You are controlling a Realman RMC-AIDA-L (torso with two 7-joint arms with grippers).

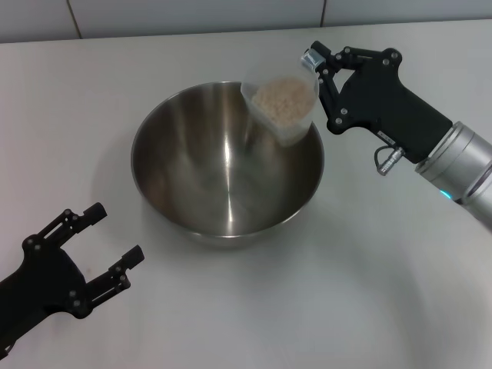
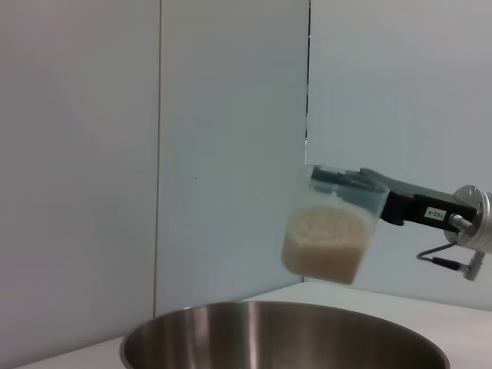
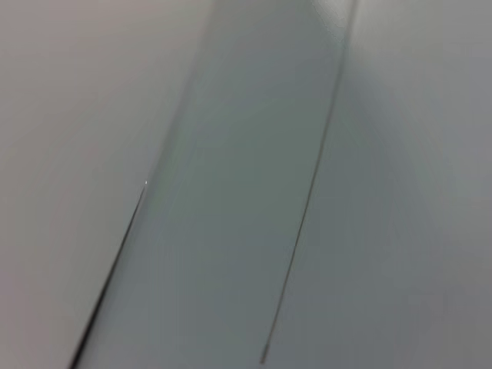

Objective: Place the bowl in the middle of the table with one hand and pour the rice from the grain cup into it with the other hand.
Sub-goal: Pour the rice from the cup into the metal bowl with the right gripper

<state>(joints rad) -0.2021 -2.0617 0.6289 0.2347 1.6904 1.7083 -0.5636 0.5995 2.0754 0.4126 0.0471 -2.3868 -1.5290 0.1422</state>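
The steel bowl [image 1: 227, 173] stands mid-table, its shiny inside holding no grains that I can see. Above its far right rim hangs the grain cup [image 1: 283, 108], tilted toward the bowl, with rice [image 1: 283, 98] still inside. My right gripper [image 1: 317, 77] is shut on the cup from the right. In the left wrist view the cup [image 2: 332, 234] floats above the bowl's rim [image 2: 280, 332], with rice [image 2: 327, 244] filling its lower half. My left gripper [image 1: 117, 242] rests open near the table's front left, apart from the bowl.
The white table [image 1: 369, 292] stretches around the bowl, with a tiled wall edge [image 1: 192, 15] along its far side. The right wrist view shows only blurred pale wall panels.
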